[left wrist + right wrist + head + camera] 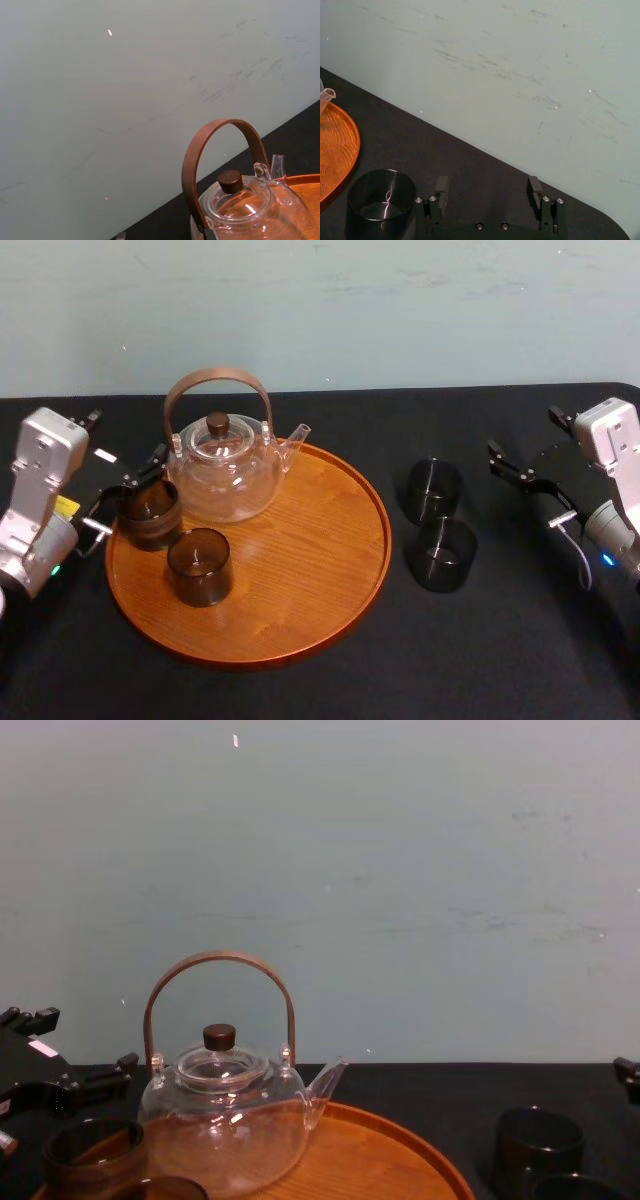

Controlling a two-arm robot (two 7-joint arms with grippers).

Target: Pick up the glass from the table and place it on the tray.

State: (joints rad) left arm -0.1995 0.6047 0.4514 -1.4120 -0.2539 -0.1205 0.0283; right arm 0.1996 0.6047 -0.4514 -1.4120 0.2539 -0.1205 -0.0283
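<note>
Where black table (300, 690) meets pale wall (320, 310), right gripper (488, 184) spread, empty, left gripper (130, 490) at glass (150, 515), open, not gripping.

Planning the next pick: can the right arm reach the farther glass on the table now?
Probably yes. The right hand is open near the farther glass, only bare table between them, though the nearer glass crowds one side. The left hand is away at the tray's left edge.

Orange-brown wood-grain tray (320, 565), clear teapot (225, 480) w/ brown handle (215, 371), smoky-dark glasses (433, 488), blk table (300, 690), pale-green wall (400, 310).
</note>
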